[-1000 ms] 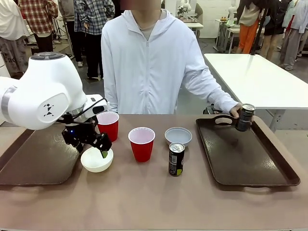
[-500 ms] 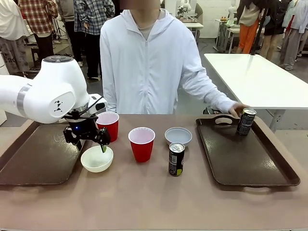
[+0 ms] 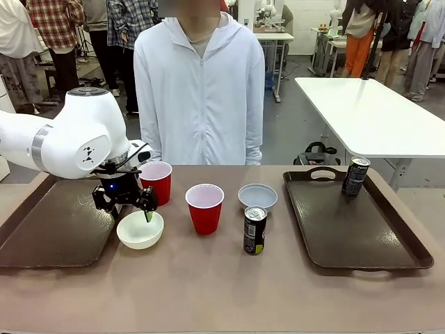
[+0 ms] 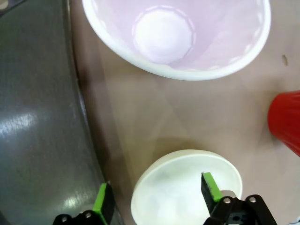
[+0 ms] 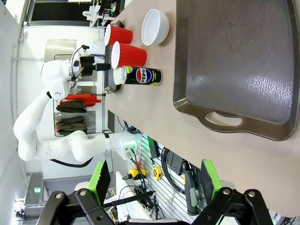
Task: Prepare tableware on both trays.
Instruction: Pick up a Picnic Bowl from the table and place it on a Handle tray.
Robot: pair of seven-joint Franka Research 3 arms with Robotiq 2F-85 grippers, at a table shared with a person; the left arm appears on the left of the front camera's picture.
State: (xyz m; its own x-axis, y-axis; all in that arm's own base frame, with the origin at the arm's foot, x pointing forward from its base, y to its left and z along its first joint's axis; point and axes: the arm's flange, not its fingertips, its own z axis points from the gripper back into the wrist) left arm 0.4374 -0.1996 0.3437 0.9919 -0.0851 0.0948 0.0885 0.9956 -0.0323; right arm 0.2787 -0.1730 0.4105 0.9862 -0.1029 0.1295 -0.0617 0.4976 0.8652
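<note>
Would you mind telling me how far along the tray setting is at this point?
Done: one dark can stands on the right tray. In hand: the left pincer, open, straddles the rim of the white bowl beside the left tray, not gripping yet. Left: that bowl, the grey-blue bowl, both red cups and the second can stand on the table, off the trays.

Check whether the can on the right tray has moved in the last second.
Yes. The drink can came slightly down beside the far handle of the right tray.
</note>
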